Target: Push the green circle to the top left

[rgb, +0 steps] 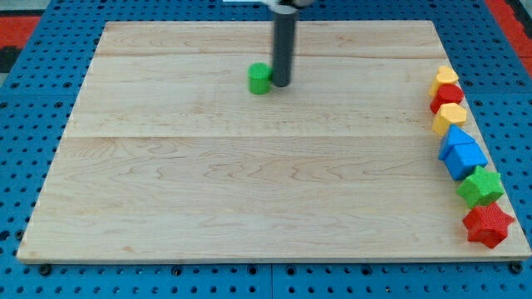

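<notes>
The green circle (260, 79) is a small green cylinder lying on the wooden board (208, 191), in the upper middle of the view. My dark rod comes down from the view's top. My tip (281, 85) rests on the board right beside the green circle, on its right side, touching or nearly touching it.
A column of blocks lines the board's right edge, from top to bottom: a yellow block (447, 77), a red block (447, 95), a yellow block (450, 117), two blue blocks (462, 151), a green block (480, 186), a red star (488, 224). Blue pegboard surrounds the board.
</notes>
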Controlling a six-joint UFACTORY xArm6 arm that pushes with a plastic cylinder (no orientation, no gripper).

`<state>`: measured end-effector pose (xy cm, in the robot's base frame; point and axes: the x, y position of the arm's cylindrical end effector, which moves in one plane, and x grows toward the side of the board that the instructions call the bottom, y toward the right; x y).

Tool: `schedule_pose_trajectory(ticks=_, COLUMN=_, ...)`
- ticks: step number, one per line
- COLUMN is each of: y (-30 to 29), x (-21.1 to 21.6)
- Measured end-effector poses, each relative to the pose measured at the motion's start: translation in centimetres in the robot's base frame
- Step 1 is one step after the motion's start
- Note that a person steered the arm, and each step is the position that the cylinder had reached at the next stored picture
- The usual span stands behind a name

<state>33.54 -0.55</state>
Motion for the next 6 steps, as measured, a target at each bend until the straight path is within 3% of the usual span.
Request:
schedule_pose_trajectory(ticks=2, y=3.4, x=3.6)
schedule_pose_trajectory(ticks=3, y=-0.5, x=2.4)
schedule_pose_trajectory(ticks=5, y=-14.5, x=-6.4)
schedule_pose_trajectory(ticks=6, y=-13.2, x=-7.0)
